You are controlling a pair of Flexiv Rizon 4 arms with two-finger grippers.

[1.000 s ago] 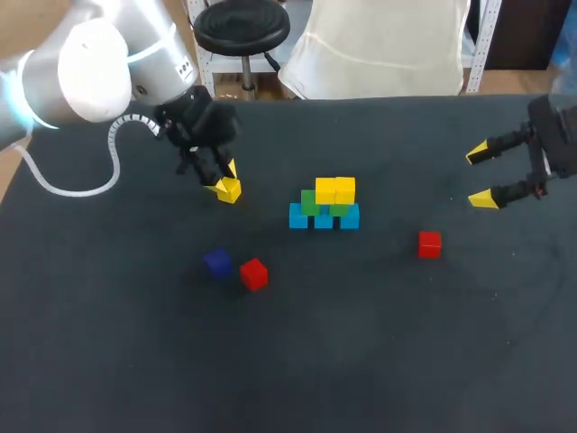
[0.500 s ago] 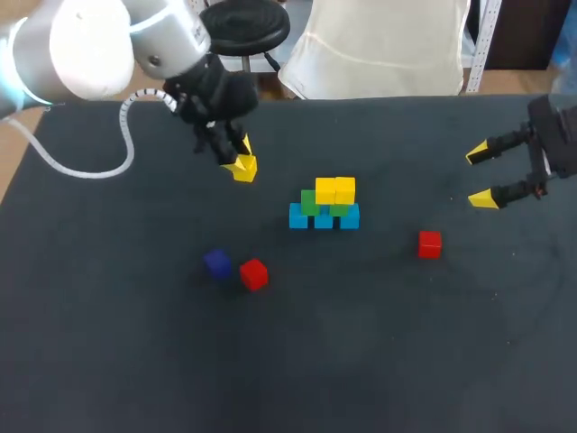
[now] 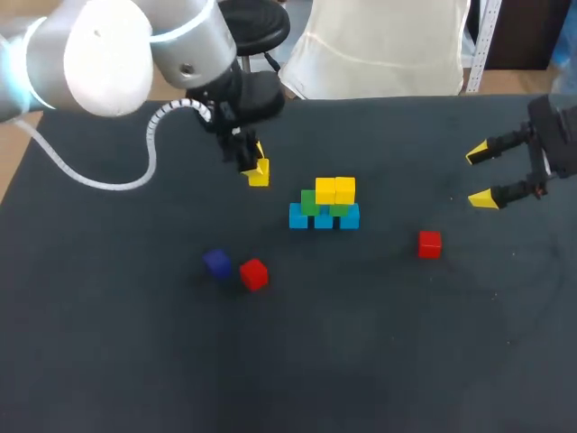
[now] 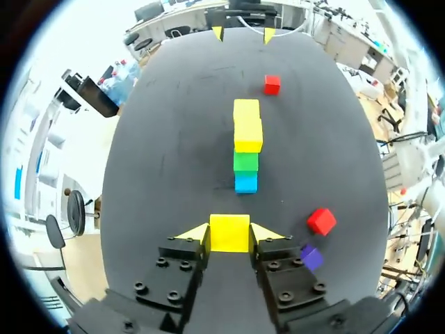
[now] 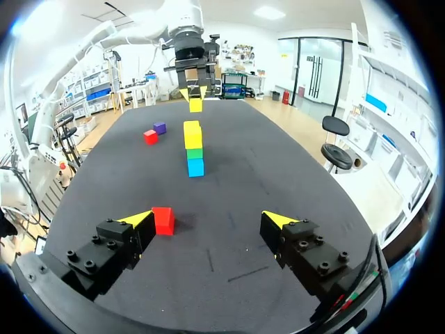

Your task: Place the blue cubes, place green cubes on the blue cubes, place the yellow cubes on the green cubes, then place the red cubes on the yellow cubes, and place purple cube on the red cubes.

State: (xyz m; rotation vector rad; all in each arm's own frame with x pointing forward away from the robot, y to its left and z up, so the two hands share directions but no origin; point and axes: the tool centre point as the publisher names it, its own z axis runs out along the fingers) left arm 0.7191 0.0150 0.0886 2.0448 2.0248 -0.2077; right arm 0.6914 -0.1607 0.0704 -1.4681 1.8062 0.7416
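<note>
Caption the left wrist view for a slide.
Left gripper shut on a yellow cube, the blue-green-yellow stack ahead.

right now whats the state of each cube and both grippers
held yellow cube: in the left gripper, not yet stacked
left gripper: shut on it
right gripper: open, empty
blue cubes: three in a row, stack base
green cubes: on the blue cubes
stacked yellow cubes: two, on the green
red cubes: both loose, unstacked
purple cube: loose, beside one red cube

Bright, even overhead light; faint soft shadows beside stacked cubes [image 3: 325, 206]; glare on left arm [image 3: 99, 54] shell.
</note>
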